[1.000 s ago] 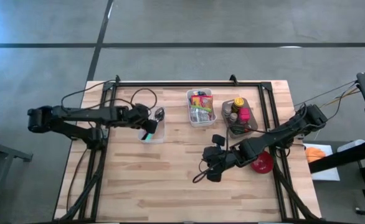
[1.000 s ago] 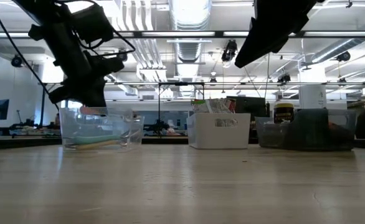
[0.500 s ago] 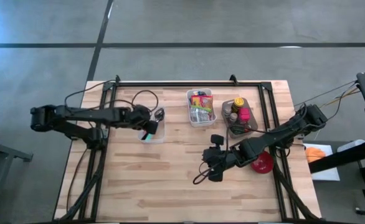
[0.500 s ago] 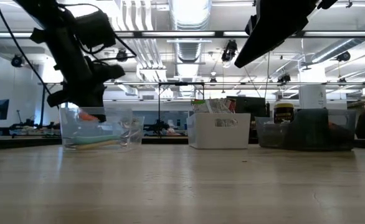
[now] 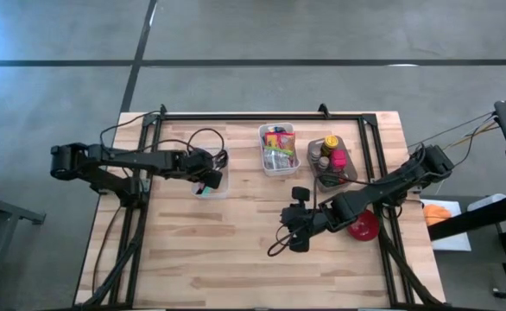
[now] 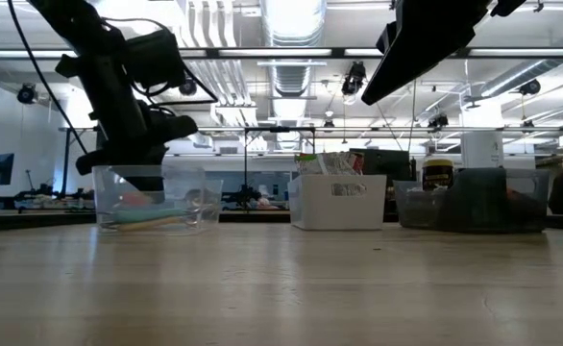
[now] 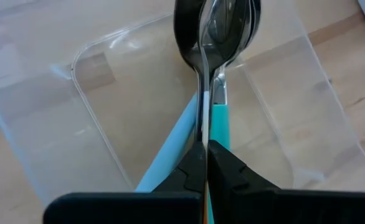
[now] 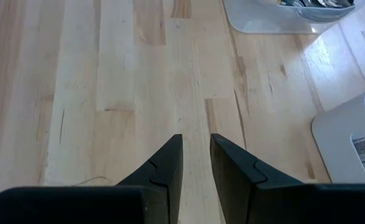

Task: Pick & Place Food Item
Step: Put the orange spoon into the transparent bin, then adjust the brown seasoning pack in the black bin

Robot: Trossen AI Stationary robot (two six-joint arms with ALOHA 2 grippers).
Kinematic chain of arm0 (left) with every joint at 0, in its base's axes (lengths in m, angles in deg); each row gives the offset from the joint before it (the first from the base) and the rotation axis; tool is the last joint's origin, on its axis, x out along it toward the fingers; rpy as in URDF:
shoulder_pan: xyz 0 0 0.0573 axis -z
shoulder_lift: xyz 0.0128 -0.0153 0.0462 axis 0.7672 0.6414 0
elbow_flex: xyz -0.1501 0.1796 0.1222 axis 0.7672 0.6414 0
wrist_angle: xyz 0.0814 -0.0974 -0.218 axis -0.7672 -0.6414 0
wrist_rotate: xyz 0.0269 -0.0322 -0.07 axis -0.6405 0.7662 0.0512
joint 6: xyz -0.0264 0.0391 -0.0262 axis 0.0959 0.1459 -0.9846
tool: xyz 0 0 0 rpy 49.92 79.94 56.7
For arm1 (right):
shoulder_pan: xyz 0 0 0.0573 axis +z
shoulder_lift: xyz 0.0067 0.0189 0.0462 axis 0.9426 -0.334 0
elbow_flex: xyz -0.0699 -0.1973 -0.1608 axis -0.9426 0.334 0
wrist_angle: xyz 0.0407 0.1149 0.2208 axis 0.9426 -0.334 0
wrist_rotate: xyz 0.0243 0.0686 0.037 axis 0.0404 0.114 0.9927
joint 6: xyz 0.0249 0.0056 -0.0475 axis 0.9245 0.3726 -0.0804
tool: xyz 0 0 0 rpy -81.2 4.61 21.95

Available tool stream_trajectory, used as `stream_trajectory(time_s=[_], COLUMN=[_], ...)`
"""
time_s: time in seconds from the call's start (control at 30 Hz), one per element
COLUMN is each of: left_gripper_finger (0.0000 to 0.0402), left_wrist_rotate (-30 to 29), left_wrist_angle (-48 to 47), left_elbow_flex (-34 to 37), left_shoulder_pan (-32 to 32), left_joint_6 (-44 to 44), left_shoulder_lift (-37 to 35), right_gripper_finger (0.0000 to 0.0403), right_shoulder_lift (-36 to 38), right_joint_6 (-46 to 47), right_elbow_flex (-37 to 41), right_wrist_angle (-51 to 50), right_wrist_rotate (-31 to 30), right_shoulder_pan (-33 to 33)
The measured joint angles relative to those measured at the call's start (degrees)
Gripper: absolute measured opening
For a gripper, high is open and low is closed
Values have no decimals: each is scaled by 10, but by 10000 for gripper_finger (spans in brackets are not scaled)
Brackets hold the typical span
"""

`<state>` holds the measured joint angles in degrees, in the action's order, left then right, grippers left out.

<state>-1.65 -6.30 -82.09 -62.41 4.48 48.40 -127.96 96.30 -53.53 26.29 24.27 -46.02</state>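
**Left gripper clamped on a spoon over the clear tub**

The left gripper (image 7: 205, 163) hung above the clear plastic tub (image 5: 211, 183), its 2 fingers pressed fully together on the thin handle of a metal spoon (image 7: 215, 28). The spoon's bowl pointed away from the wrist, out over the tub's far rim. Under it, inside the tub, lay utensils with teal handles (image 7: 218, 123). From table height the left arm's dark bulk stood directly over the tub (image 6: 157, 199), where pale handles lay on the bottom.

To the right of the tub, seen from above, sat a white bin (image 5: 279, 149) packed with food packets; a label showed on its side, but its print was too small to read. Right of that stood a dark tray (image 5: 333, 161) with a yellow-lidded jar and a pink item. A red bowl (image 5: 363, 225) sat further right of the tub, nearer the front edge and partly under the right arm.

The right gripper (image 8: 197, 163) hovered over bare wooden table (image 5: 236, 250), right of the tub and nearer the front, its jaws a narrow slit apart and gripping nothing.
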Motion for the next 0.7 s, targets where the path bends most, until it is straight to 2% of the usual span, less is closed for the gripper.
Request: stream_trajectory(time_s=[0.17,0.27,0.57,0.7], left_gripper_finger=[3,21,147,188], left_wrist_rotate=[19,34,45,49], left_wrist_angle=[2,2,8,4], left_elbow_flex=[0,0,-3,-25], left_shoulder_pan=[0,0,0,0], left_joint_6=[13,15,17,24], left_shoulder_lift=[0,0,-2,-4], right_gripper_finger=[77,77,77,77], right_shoulder_lift=[0,0,0,0], right_joint_6=[0,0,2,-1], right_elbow_flex=[0,0,0,0], right_wrist_angle=[-1,-1,0,2], right_wrist_rotate=[0,0,0,0], right_shoulder_pan=[0,0,0,0])
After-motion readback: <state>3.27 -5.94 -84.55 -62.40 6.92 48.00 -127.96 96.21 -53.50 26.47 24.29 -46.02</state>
